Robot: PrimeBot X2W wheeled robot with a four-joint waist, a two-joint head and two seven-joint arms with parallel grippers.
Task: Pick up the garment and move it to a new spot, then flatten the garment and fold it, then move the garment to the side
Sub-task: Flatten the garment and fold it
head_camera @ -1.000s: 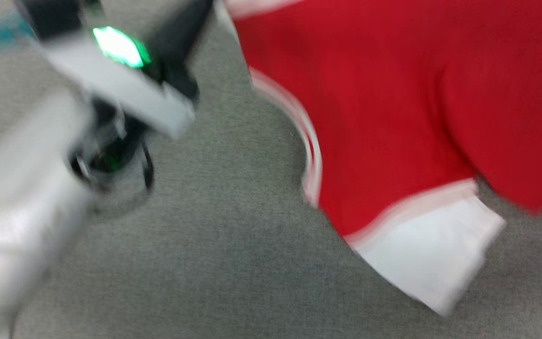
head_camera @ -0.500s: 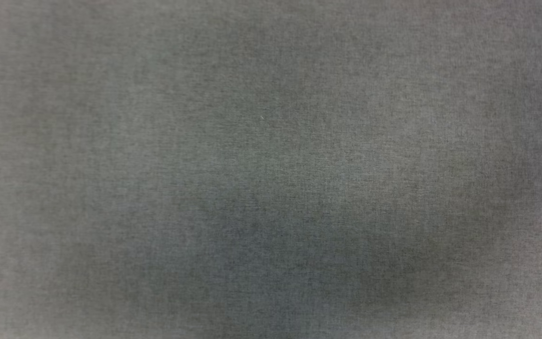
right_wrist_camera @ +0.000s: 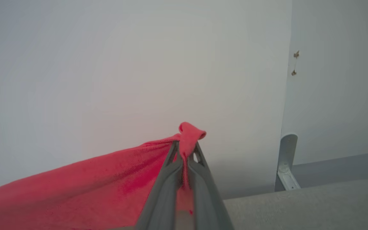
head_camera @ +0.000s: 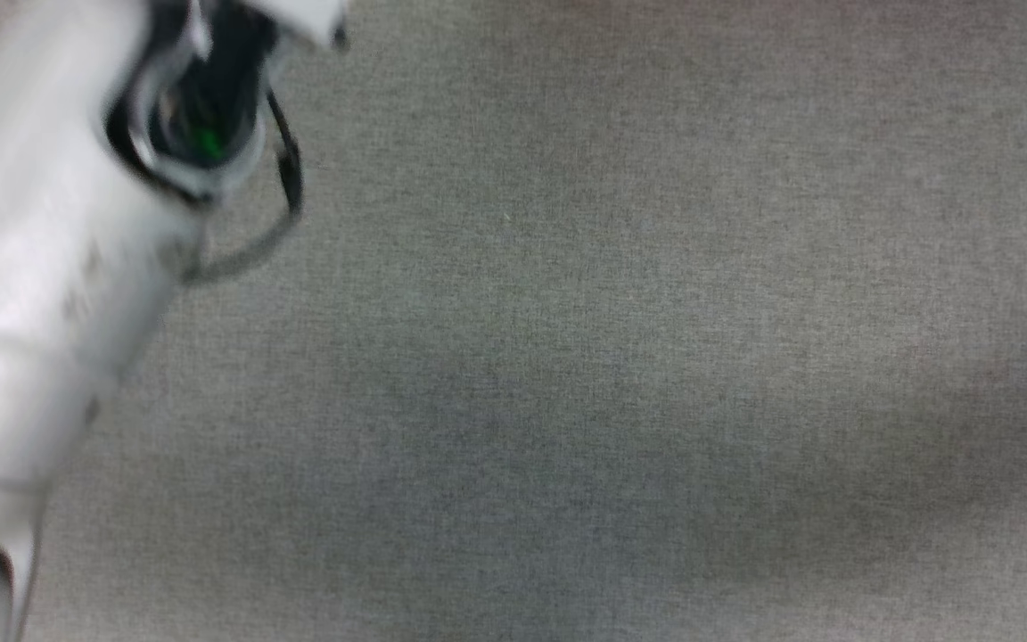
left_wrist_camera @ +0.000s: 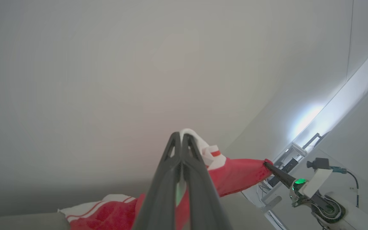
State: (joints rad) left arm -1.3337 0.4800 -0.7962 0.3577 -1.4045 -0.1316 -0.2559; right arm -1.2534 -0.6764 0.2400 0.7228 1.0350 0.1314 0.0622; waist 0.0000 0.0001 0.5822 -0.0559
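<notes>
The garment (left_wrist_camera: 235, 174), red with a white panel and striped trim, hangs stretched between both grippers above the grey surface. In the left wrist view my left gripper (left_wrist_camera: 181, 135) is shut on its white, striped edge, and more of the garment droops low beside the fingers. The right gripper (left_wrist_camera: 268, 166) holds the far red corner there. Seen from the right wrist, my right gripper (right_wrist_camera: 185, 145) is shut on a bunched red fold of the garment (right_wrist_camera: 75, 191), which spreads down to the left. A pale forearm (head_camera: 32, 294) crosses the left of the head view.
A grey fabric surface (head_camera: 612, 357) spreads below in the head view and shows again (right_wrist_camera: 315, 207) in the right wrist view. Plain pale walls stand behind both grippers. A white bracket (right_wrist_camera: 286, 163) rises at the surface's far edge.
The head view has shifted. The garment seen in it one second ago is out of it now, and the pale forearm is back at the left, higher in the picture than before.
</notes>
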